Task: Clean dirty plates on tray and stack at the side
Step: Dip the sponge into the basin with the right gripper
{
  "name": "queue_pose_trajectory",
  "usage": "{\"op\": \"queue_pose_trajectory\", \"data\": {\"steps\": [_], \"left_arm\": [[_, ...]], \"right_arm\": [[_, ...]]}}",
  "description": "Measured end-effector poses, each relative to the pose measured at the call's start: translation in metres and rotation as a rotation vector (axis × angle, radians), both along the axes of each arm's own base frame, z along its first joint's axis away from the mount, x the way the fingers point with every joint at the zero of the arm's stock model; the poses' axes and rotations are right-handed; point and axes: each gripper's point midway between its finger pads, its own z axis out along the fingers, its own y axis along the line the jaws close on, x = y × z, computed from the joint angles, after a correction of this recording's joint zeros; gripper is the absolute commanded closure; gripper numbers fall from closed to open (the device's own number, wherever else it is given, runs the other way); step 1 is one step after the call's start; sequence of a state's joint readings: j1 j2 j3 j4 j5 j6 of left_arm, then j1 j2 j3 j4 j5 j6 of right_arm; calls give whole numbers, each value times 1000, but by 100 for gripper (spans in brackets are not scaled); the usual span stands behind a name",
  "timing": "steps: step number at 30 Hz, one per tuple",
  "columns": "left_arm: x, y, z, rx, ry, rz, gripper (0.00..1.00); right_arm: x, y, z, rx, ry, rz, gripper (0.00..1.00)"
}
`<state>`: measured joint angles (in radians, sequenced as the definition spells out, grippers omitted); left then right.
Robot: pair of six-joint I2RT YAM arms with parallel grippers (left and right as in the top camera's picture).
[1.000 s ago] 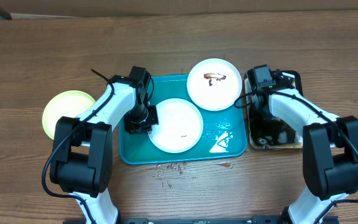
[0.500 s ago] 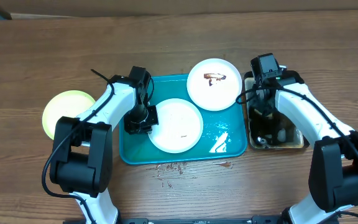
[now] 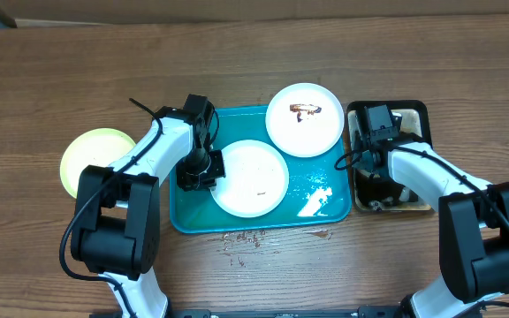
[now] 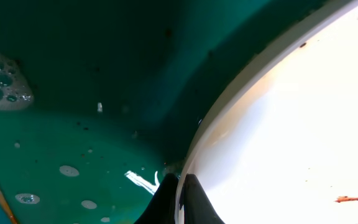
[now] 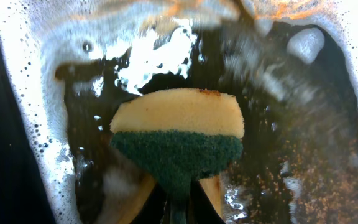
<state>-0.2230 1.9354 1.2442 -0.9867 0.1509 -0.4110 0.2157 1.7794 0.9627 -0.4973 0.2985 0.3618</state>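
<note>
A white plate [image 3: 253,177] lies in the teal tray [image 3: 316,203]; my left gripper [image 3: 203,170] is shut on its left rim, seen close in the left wrist view [image 4: 180,199] with the plate [image 4: 291,124] to the right. A second white plate [image 3: 305,119] with a brown smear rests on the tray's back right rim. The pale yellow-green plate [image 3: 95,159] lies on the table at the left. My right gripper [image 3: 374,168] is down in the black tub [image 3: 414,110], shut on a yellow and green sponge [image 5: 179,134] over foamy dark water.
Brown sauce spots [image 3: 246,237] mark the table in front of the tray. Soap foam and water [image 3: 315,190] lie in the tray's right part. Foam bubbles [image 4: 2,81] sit on the tray floor left of the held plate.
My right arm has drawn back and lowered into the black tub with the sponge. The left arm and the plates have not moved.
</note>
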Motion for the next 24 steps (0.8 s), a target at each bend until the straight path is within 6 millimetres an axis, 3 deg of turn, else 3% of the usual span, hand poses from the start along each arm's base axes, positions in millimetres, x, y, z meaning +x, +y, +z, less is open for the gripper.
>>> {"op": "queue_pose_trajectory", "data": {"steps": [7, 16, 22, 24], "left_arm": [[0, 0, 0, 0, 0, 0, 96], [0, 0, 0, 0, 0, 0, 96], [0, 0, 0, 0, 0, 0, 96], [0, 0, 0, 0, 0, 0, 96]], "right_arm": [[-2, -1, 10, -5, 17, 0, 96], [22, 1, 72, -39, -94, 93, 96], [13, 2, 59, -40, -58, 122, 96], [10, 2, 46, -42, -41, 129, 96]]}}
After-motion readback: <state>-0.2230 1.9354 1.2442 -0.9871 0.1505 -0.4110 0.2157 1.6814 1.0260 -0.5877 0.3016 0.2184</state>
